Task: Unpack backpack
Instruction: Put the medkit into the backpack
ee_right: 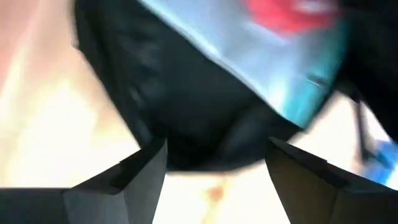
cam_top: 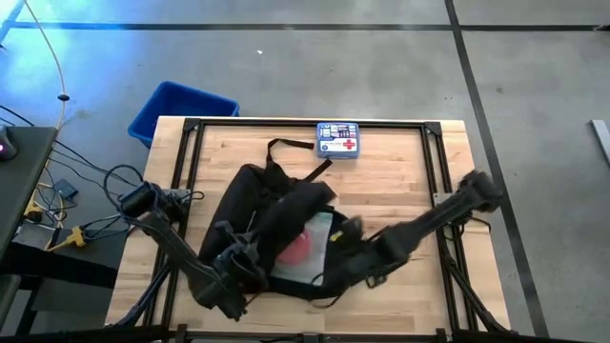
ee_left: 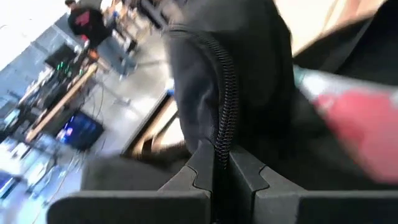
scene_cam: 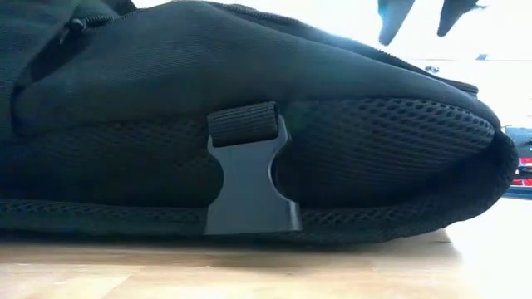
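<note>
The backpack (cam_top: 272, 229) is lying mid-counter (cam_top: 400, 181), opening exposed. The left end effector (ee_left: 214, 177) is clamping the backpack's zipper edge. The right end effector (ee_right: 214, 165) is gripping the backpack's edge at the opening.

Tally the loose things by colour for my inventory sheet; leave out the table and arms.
Black: 1, the backpack
Blue: 2, the bin off the table's corner and the small blue box at the far edge
Clear with red: 1, the pouch in the backpack's opening
Total: 4
</note>
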